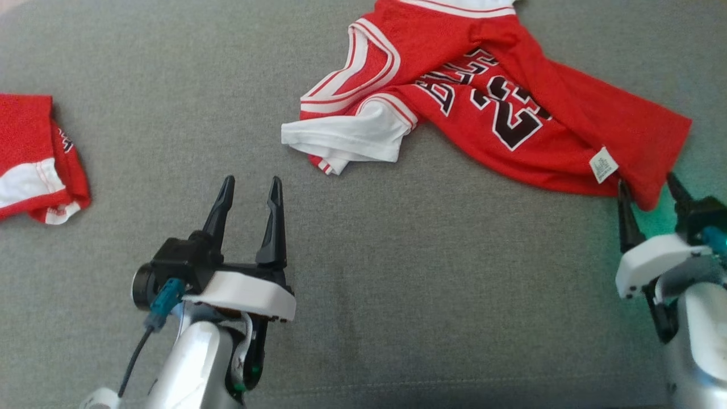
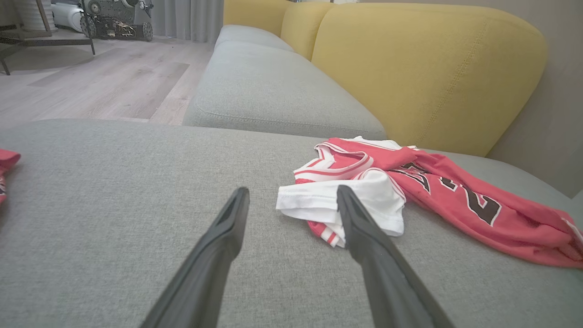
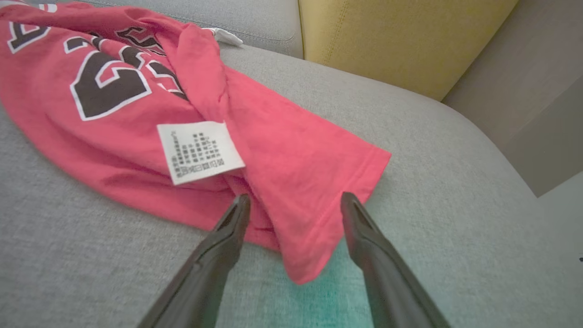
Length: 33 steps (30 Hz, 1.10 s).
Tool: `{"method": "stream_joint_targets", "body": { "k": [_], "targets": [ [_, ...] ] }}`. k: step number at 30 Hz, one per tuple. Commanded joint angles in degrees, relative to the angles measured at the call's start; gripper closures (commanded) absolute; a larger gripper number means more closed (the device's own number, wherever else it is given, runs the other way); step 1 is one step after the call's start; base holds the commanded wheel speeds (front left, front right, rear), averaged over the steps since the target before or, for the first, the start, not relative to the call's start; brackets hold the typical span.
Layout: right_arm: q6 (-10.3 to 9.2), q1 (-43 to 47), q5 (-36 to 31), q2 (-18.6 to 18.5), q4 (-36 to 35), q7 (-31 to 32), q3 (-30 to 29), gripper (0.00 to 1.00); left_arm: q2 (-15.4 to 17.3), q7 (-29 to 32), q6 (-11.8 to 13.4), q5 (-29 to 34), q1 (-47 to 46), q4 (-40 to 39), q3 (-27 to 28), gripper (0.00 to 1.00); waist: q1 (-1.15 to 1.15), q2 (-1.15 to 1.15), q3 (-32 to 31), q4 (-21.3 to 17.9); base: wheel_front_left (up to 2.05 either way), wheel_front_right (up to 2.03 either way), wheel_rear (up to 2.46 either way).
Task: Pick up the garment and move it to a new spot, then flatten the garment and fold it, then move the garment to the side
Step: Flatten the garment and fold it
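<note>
Right gripper (image 3: pixel 295 197) sits low over the sofa seat (image 1: pixel 397 255), jaws wide open, with the jersey (image 1: pixel 511 113) hem corner lying between them. Best to push in deeper and pinch both layers. Left gripper (image 1: pixel 253 180) is open and empty; the white sleeve (image 2: pixel 364 200) is just ahead, past its right finger.

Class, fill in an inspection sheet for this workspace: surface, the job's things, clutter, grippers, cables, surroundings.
Surface: grey sofa seat.
Job's things: red jersey, crumpled, white label showing.
Clutter: second red garment, bunched, far left.
Grippers: left gripper open, short of the jersey; right gripper open, straddling the jersey's corner.
Cables: dark cable with teal plug at the left wrist.
Surroundings: yellow backrest, wood floor, wheeled machine beyond.
</note>
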Motion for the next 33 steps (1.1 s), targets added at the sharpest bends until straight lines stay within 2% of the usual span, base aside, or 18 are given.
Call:
{"method": "stream_joint_targets", "body": {
  "k": [1, 2, 3, 4, 5, 12, 16, 28, 32, 33],
  "targets": [
    [-0.04, -1.8, -0.7, -0.8, -1.1, -0.2, 0.4, 0.00, 0.4, -0.3, -0.2, 0.5, -2.0, -1.9, 1.6, 0.00, 0.00, 0.00, 0.6, 0.3, 0.00, 0.00, 0.00],
    [-0.04, -2.1, -1.0, -0.7, -0.8, -0.2, 0.0, 0.00, 0.4, -0.3, -0.2, 0.5, -2.1, -1.8, 1.6, 0.00, 0.00, 0.00, 0.7, 0.3, 0.00, 0.00, 0.00],
    [-0.04, -2.4, -1.3, -0.5, -0.5, -0.1, -0.3, 0.15, 0.4, -0.3, -0.2, 0.6, -2.2, -1.8, 1.6, 0.00, 0.00, 0.00, 0.9, 0.3, 0.00, 0.00, 0.00],
    [-0.04, -2.7, -1.6, -0.4, -0.1, -0.1, -0.6, 0.71, 0.4, -0.3, -0.2, 0.6, -2.3, -1.7, 1.7, 0.00, 0.00, 0.00, 1.0, 0.2, 0.00, 0.00, 0.00],
    [-0.04, -3.0, -1.8, -0.3, 0.2, -0.1, -1.1, 1.00, 0.4, -0.3, -0.2, 0.6, -2.4, -1.7, 1.7, 0.00, 0.00, 0.00, 1.1, 0.2, 0.00, 0.00, 0.00],
    [-0.04, -4.8, -3.9, -0.5, -0.5, -1.6, -2.9, 1.00, 0.4, -0.3, 0.0, 0.4, -2.8, -1.3, 1.6, 0.00, 0.00, 0.00, 0.8, -0.4, 0.00, 0.00, 0.00],
    [-0.04, -7.2, -4.2, -2.1, -2.7, -1.9, -3.2, 1.00, 0.4, -0.3, 0.1, 0.1, -3.1, -1.4, 1.5, 0.00, 0.00, 0.00, 0.8, -0.7, 0.00, 0.00, 0.00],
    [-0.04, -21.1, -1.7, -17.1, -4.8, 5.1, 0.3, 1.00, 0.4, -0.3, 0.5, -1.5, -3.8, -1.8, -0.1, 0.00, 0.00, 0.00, 2.5, 2.5, 0.00, 0.00, 0.00],
    [-0.04, -25.9, -0.6, -21.4, -3.9, 7.8, 2.5, 1.00, 0.4, -0.3, 0.5, -1.8, -4.4, -2.0, -0.5, 0.00, 0.00, 0.00, 4.0, 4.3, 0.00, 0.00, 0.00],
    [-0.04, -25.9, -0.6, -21.4, -3.9, 7.8, 2.5, 1.00, 0.4, -0.3, 0.5, -1.8, -4.4, -2.0, -0.5, 0.00, 0.00, 0.00, 4.0, 4.3, 0.00, 0.00, 0.00]
  ]
}}
